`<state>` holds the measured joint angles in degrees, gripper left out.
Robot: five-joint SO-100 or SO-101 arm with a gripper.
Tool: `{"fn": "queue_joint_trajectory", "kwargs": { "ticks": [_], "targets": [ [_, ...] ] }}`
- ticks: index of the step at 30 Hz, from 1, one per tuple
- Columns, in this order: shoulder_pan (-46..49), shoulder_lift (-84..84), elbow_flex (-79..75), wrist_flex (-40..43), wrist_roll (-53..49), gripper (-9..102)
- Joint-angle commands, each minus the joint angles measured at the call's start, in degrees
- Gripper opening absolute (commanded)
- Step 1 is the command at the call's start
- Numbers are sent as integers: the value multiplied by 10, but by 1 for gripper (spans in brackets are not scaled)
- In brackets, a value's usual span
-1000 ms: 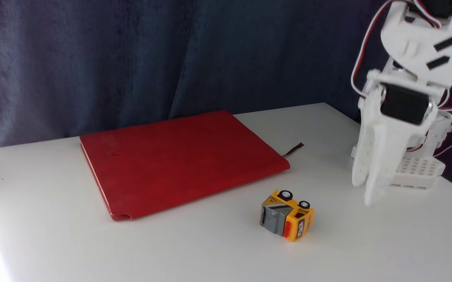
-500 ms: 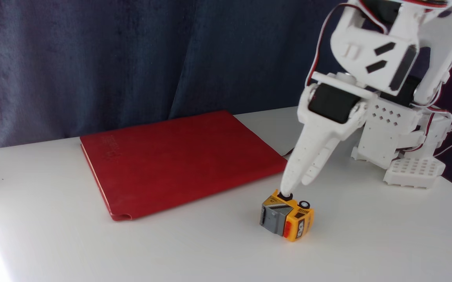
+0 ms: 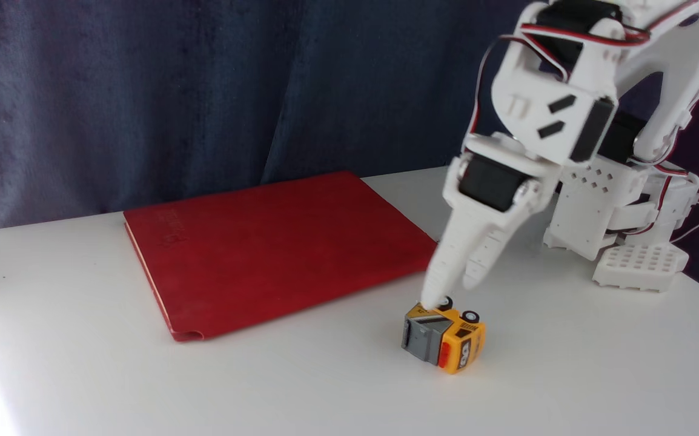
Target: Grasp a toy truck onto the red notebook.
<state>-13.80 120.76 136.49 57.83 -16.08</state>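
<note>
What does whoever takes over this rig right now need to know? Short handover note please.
Gripper: fingers pointing down, tips at the upturned wheels on the far side of the toy truck; nothing gripped, and the jaws are part open.
Toy truck: tipped on its side on the white table, in front of the near right corner of the red notebook, not touching it.
Red notebook: flat, closed, nothing on it.
Done: approach to the truck.
Left: grasp the truck, lift it, set it on the notebook.
</note>
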Motion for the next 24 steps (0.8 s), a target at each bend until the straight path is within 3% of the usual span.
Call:
{"fn": "queue_joint_trajectory", "kwargs": {
  "ticks": [1, 7, 16, 24],
  "targets": [
    [-12, 16, 13, -13, -4, 29],
    [-29, -76, -76, 50, -11, 41],
    [-51, -196, -221, 163, -26, 40],
    [-29, -314, -291, 179, -66, 38]
  ]
}}
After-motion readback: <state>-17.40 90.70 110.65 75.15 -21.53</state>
